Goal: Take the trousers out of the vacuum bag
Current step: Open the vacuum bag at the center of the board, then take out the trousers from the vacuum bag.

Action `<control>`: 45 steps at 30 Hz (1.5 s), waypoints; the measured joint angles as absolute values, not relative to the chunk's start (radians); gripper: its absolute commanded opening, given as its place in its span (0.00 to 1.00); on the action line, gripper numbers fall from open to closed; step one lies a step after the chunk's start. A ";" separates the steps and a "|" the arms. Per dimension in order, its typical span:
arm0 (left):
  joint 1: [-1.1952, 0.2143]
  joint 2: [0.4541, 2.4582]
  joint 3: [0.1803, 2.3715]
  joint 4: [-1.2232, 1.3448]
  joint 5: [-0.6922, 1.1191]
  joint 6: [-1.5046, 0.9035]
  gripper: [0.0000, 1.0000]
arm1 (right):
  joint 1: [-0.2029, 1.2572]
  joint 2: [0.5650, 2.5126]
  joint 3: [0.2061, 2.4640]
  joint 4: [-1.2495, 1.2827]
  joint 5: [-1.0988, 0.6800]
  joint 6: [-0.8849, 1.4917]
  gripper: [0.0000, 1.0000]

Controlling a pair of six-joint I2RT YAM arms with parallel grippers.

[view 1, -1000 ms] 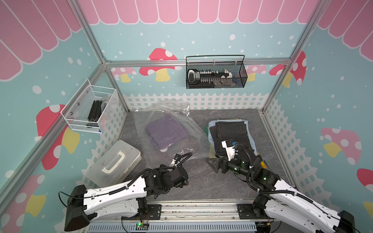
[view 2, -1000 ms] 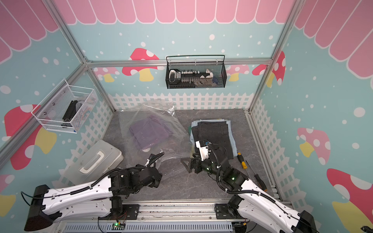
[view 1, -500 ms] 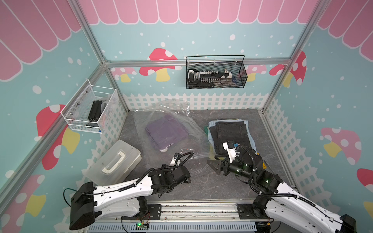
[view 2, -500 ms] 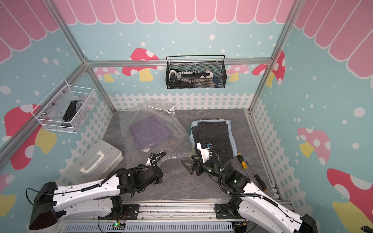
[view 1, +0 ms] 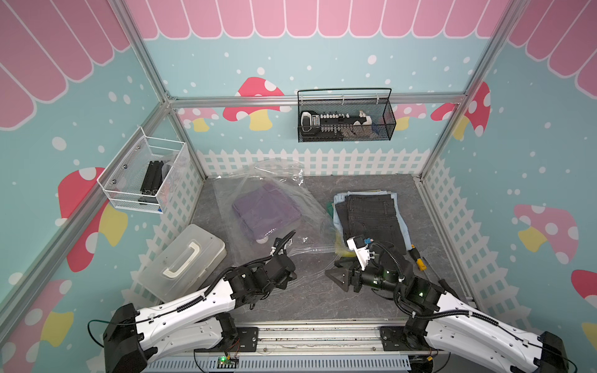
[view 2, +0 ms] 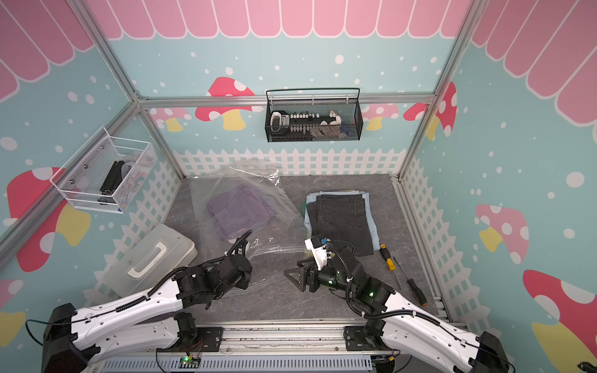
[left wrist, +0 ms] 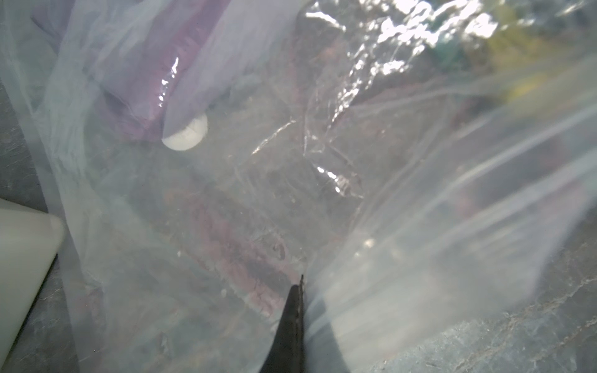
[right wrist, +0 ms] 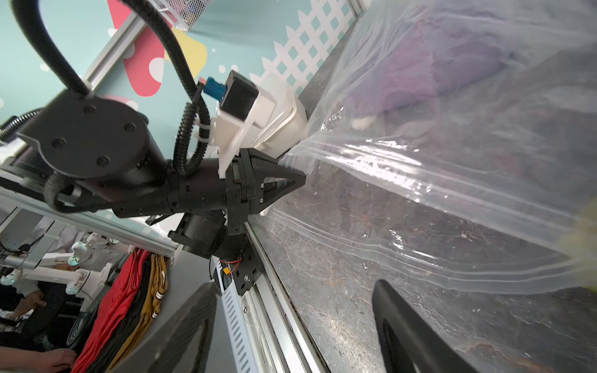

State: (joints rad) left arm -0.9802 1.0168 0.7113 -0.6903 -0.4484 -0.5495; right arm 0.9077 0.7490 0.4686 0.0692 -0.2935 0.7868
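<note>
Edge of vacuum bag (view 1: 284, 190) is pinched by left gripper (right wrist: 302, 178); right gripper (view 1: 334, 273) jaws are spread. purple trousers (view 1: 266, 210) are enclosed. Nearby: plastic box (view 1: 181, 258), stacked trousers (view 1: 371, 216), screwdrivers (view 2: 387, 256).

Teal walls (view 1: 323, 48), white dots, red mushrooms; pink scalloped trim (view 1: 290, 19) above. White picket-fence border (view 1: 355, 161). Grey marbled floor (view 1: 323, 300). Aluminium frame posts (view 1: 148, 64). Black mesh basket (view 1: 345, 137) on back wall, white mesh basket (view 1: 129, 193) on side wall

Vacuum bag (view 1: 284, 197) 10 o'clock on tabletop (view 1: 323, 300), purple trousers (view 1: 266, 210) inside. Stacked trousers (view 1: 371, 216) 2 o'clock, dark pair topmost. Left pincer (view 1: 291, 276) at bag's 6 o'clock edge; right pincer (view 1: 336, 274) 5 o'clock.
</note>
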 measured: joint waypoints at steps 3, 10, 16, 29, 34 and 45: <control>-0.972 1.050 0.780 -0.723 -0.425 -0.540 0.00 | 0.952 0.773 0.466 0.089 -0.272 0.789 0.72; -0.966 1.101 0.859 -0.741 -0.386 -0.515 0.00 | 1.053 0.831 0.466 0.155 -0.197 0.794 0.66; -0.952 1.105 0.864 -0.763 -0.352 -0.488 0.00 | 1.142 0.960 0.480 0.203 -0.137 0.798 0.62; -0.823 1.133 0.999 -0.839 -0.200 -0.365 0.00 | 1.296 1.232 0.538 0.350 0.025 0.847 0.42; -0.789 1.134 1.009 -0.846 -0.163 -0.315 0.00 | 1.318 1.401 0.590 0.420 0.068 0.886 0.39; -0.728 1.126 1.005 -0.815 -0.063 -0.241 0.00 | 1.327 1.689 0.762 0.523 0.125 0.984 0.34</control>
